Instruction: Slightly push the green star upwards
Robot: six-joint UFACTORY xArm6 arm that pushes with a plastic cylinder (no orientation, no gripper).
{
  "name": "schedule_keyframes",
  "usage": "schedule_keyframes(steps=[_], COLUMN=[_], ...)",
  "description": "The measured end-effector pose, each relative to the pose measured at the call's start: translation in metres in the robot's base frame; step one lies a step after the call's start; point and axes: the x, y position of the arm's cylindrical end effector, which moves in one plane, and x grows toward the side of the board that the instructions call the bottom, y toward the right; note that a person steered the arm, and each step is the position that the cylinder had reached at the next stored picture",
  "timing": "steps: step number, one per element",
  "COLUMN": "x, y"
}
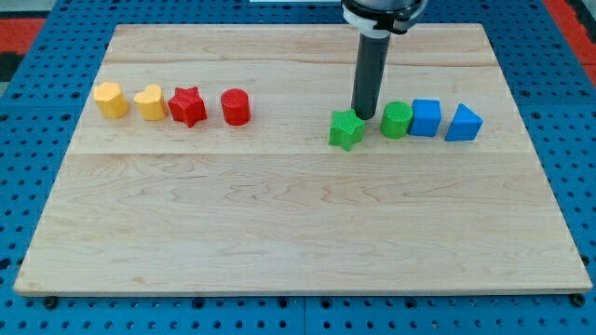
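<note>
The green star (346,129) lies on the wooden board (298,223), right of centre. My tip (363,116) stands just above and to the right of the star, close to its upper right point, in the gap between the star and the green cylinder (396,120). The dark rod rises straight up from there to the arm at the view's top.
Right of the green cylinder sit a blue cube (426,118) and a blue triangular block (463,123). At the left stand a row of a yellow hexagon (111,100), a yellow heart (149,103), a red star (187,106) and a red cylinder (236,107).
</note>
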Motion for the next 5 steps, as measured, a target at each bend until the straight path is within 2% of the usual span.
schedule_keyframes(steps=[2,3,4,5], x=[-0.007,-0.040,-0.052,-0.023], y=[0.039,0.010,-0.025,-0.085])
